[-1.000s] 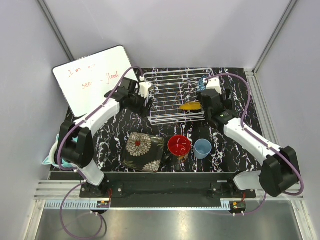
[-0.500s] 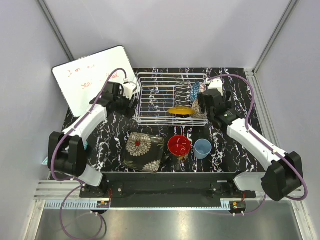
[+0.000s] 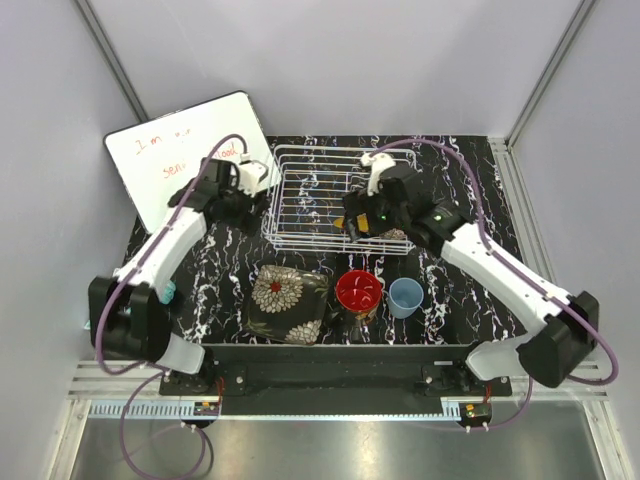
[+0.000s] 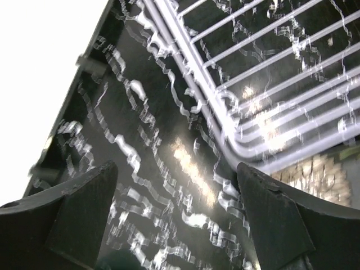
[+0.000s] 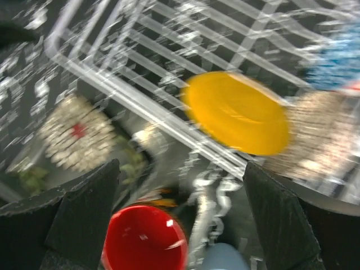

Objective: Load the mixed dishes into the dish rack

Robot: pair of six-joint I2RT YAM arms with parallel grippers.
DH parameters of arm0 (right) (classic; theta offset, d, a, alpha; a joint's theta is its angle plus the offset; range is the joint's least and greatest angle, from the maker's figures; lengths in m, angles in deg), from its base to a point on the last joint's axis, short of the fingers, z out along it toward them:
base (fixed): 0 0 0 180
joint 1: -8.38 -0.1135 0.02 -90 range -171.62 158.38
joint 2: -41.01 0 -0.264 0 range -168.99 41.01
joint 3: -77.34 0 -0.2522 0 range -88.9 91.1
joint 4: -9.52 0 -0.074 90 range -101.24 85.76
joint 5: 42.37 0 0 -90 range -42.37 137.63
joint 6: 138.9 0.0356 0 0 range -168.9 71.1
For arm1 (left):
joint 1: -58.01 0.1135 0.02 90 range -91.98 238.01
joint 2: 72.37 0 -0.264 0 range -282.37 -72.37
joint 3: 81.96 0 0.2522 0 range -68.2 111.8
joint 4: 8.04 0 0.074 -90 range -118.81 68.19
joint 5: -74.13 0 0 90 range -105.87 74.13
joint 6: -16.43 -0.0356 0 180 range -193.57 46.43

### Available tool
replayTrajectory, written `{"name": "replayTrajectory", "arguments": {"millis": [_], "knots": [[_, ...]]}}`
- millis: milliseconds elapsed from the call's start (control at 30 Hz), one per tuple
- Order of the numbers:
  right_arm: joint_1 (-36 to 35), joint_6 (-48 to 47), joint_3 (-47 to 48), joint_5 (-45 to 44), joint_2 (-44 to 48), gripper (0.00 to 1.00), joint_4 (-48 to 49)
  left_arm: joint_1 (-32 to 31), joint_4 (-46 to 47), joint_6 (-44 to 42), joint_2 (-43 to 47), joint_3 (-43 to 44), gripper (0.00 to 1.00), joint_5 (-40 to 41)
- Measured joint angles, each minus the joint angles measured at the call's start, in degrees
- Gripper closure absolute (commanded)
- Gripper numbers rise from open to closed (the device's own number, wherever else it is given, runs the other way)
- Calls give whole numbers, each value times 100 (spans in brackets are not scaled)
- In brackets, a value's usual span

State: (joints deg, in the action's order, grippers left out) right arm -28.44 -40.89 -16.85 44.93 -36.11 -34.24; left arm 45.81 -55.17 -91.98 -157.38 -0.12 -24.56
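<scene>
on the far half of the table (image 3: 225,270) sits the dish rack (image 3: 318,195), a blurred yellow plate (image 5: 236,112) seemingly in its near right part. right gripper (image 5: 181,169) hovers above it, spread wide, empty; left gripper (image 4: 177,169), spread and empty too, is by its left side. floral dish (image 3: 288,303) and red bowl (image 3: 358,291) stand nearer.

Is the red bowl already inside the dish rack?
No, the red bowl stands on the table, outside the dish rack.

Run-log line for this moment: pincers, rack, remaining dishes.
left pincer: open, empty, by dish rack corner | right pincer: open, empty, near racked yellow plate | unloaded: floral dish, red bowl, pale blue cup
</scene>
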Motion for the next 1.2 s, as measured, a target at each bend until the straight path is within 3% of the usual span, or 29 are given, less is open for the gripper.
{"name": "replayTrajectory", "arguments": {"millis": [200,433,567,867,1200], "knots": [[-343,48,293,1235,-793,5,-103,673,-664,-780,1471,-98,7,-254],[-671,-160,339,1930,-1257,9,-343,767,-1207,-1956,3473,-2096,7,-385],[-686,-302,238,2006,-1408,10,-240,662,-1510,-2238,3292,-2699,7,-518],[-756,-409,-649,1849,-1971,10,315,184,-1036,-2406,2555,-2732,7,-636],[-1196,-498,-776,1585,-2356,11,1366,-199,-535,-2575,2334,-2944,7,-632]]}}
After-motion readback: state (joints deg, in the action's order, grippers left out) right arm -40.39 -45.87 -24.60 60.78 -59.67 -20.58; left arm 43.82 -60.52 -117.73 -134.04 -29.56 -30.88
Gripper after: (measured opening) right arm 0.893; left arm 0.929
